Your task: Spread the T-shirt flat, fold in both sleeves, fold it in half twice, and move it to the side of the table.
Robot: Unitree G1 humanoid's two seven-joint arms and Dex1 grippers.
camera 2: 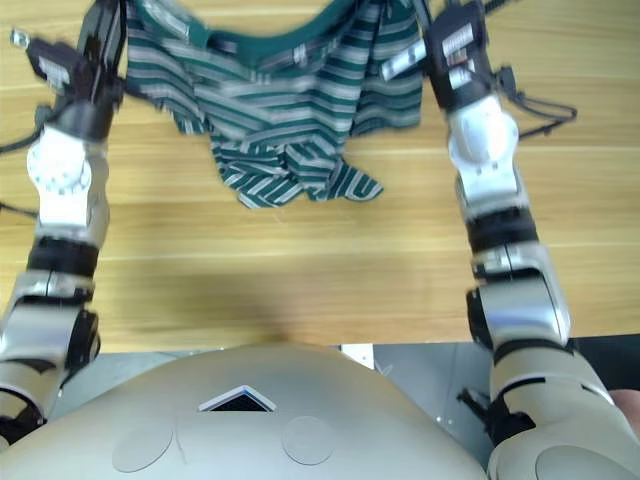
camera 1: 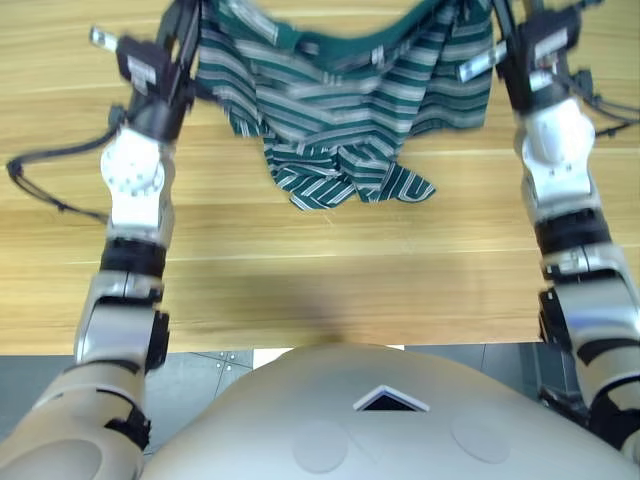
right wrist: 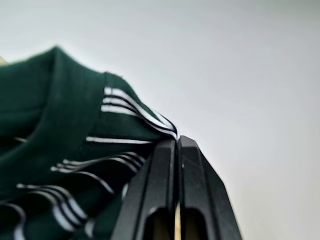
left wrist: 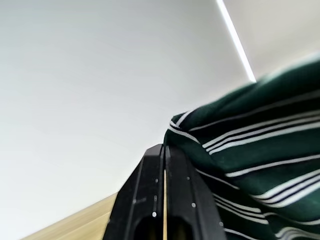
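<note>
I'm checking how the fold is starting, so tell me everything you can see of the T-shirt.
The T-shirt is dark green soft knit with white stripes and a plain green neckband. It hangs over the wooden table, its upper edge sagging between the left pincer and the right pincer, each shut on the cloth. Its lower part is bunched and twisted, the crumpled end seemingly touching the table.

The T-shirt [camera 1: 340, 110], dark green with thin white stripes, hangs lifted over the far part of the wooden table [camera 1: 300, 270], pinched at its two upper ends. Its collar edge sags between them, and the lower cloth bunches into a twisted clump near the tabletop.
</note>
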